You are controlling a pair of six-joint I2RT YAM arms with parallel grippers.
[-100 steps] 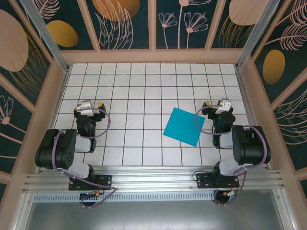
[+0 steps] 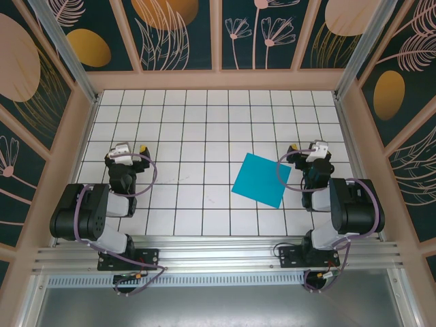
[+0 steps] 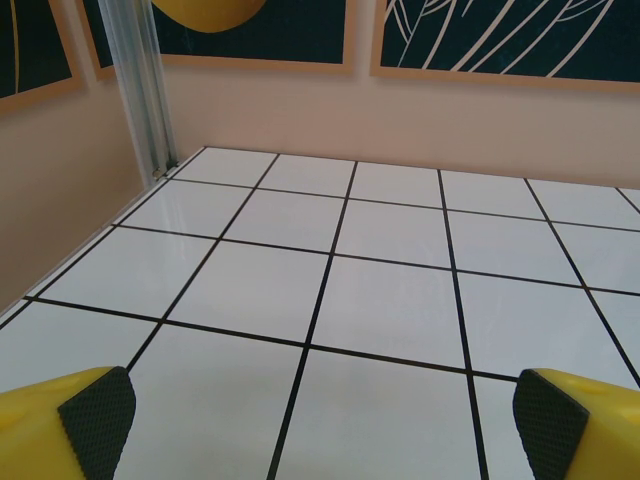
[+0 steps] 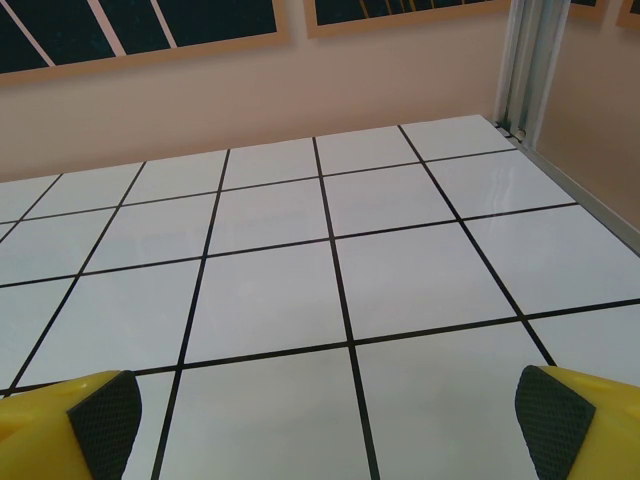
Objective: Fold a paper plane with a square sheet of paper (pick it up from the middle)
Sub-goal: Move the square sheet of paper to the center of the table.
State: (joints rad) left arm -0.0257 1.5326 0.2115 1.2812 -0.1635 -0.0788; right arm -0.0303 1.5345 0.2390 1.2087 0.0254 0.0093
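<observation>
You have the square sheet of paper [image 2: 258,180] lying flat and unfolded on the white gridded tabletop [image 2: 204,122], right of centre and turned at an angle to the tile lines. Its right-hand edge sits just beside your right arm, and nothing is touching it. Your right pincer [image 2: 306,148] is beside the sheet's far right corner. In the right wrist view that pincer [image 4: 330,425] stands fully apart: the yellow fingers with their black textured pads [image 4: 105,415] sit at the two lower corners, with bare tile between them and nothing gripped. Your left pincer [image 2: 129,150] is on the left side of the tabletop, well apart from the sheet. In the left wrist view it [image 3: 320,425] is likewise spread wide and holding nothing, its pads [image 3: 97,410] over bare tile. Both arms are folded back near their bases at the near edge. Each wrist camera looks across bare tiles toward the beige back wall [image 3: 400,110], with an aluminium corner post at the left in the left wrist view [image 3: 140,90] and at the right in the right wrist view [image 4: 530,60].
</observation>
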